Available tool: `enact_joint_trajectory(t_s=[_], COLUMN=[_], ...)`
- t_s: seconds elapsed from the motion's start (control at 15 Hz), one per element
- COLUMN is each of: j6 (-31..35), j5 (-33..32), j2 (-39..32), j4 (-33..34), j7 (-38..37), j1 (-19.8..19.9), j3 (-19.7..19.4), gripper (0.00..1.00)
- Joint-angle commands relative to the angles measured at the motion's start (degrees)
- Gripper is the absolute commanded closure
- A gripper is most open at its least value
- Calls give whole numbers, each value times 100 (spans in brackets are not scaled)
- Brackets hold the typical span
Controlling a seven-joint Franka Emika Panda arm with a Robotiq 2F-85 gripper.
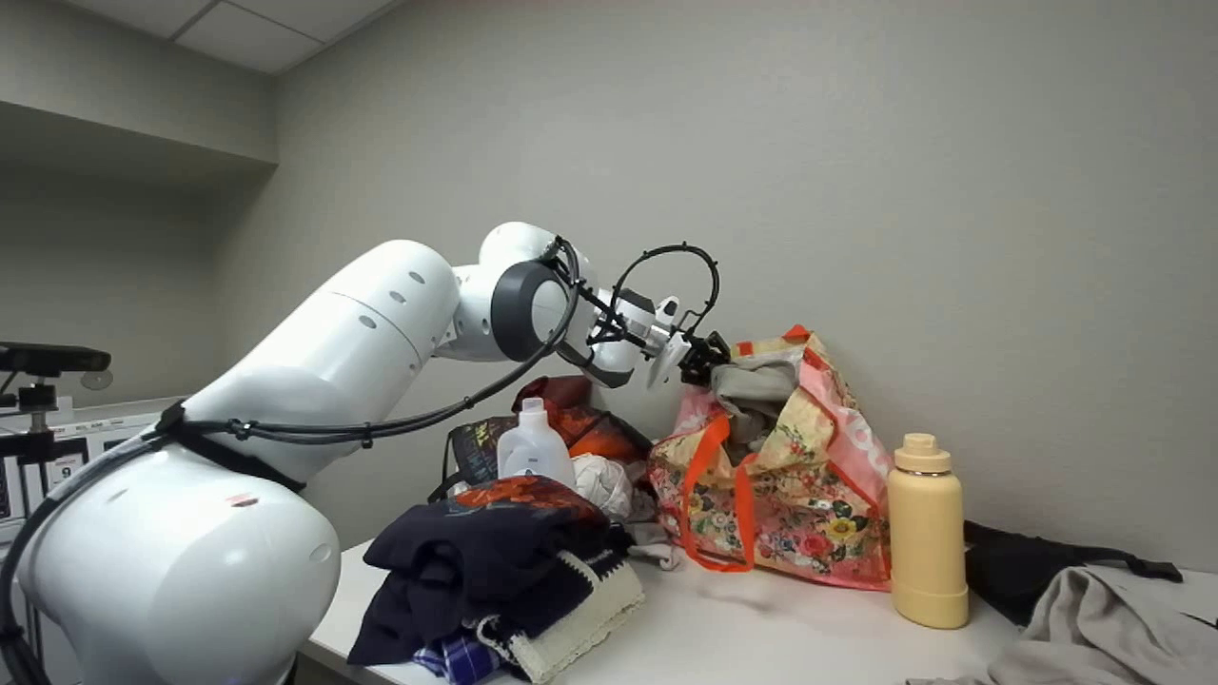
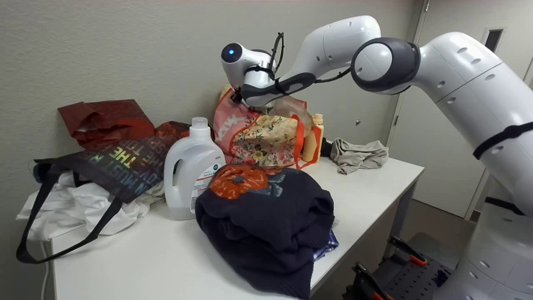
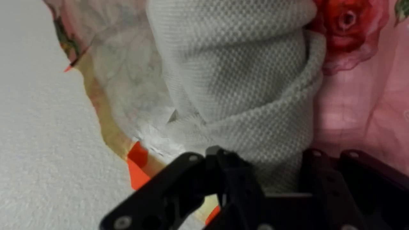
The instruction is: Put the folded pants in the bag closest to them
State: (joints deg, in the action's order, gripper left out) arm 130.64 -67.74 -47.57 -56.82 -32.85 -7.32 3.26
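Observation:
The folded pants [image 3: 249, 80] are grey textured cloth. In the wrist view they lie between the black fingers of my gripper [image 3: 263, 155], touching both. The cloth fills the gap and reaches up into the floral bag [image 3: 361, 102]. In an exterior view the pants [image 1: 755, 385] sit at the bag's open top, at the tips of my gripper [image 1: 709, 360], with part hanging inside. The floral bag [image 1: 804, 518] with orange handles stands upright on the table. It also shows in an exterior view [image 2: 266, 141], where the arm hides the pants and most of my gripper.
A yellow bottle [image 1: 928, 533] stands beside the floral bag. Grey cloth [image 1: 1109, 628] lies past it. A dark sweater pile [image 2: 266, 208] is at the table's front. A white jug [image 2: 193, 166] and a dark lettered bag [image 2: 139, 160] over white cloth [image 2: 79, 204] stand behind.

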Motion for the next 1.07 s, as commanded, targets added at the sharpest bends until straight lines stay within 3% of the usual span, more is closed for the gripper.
enact_joint_trajectory(t_s=[0.0, 0.47, 0.53, 0.6, 0.67, 1.0], j6=[393, -214, -272, -348, -454, -870], j5=[1006, 1533, 1530, 1533, 1520, 1519], j2=[-324, -558, -584, -616, -649, -742], j4=[461, 793, 831, 880, 935, 1147], j7=[589, 513, 443, 393, 293, 16], j1=[145, -260, -301, -339, -376, -422], j3=[-77, -1071, -1183, -1272, -1366, -1583], gripper=[92, 92, 86, 62, 44, 7])
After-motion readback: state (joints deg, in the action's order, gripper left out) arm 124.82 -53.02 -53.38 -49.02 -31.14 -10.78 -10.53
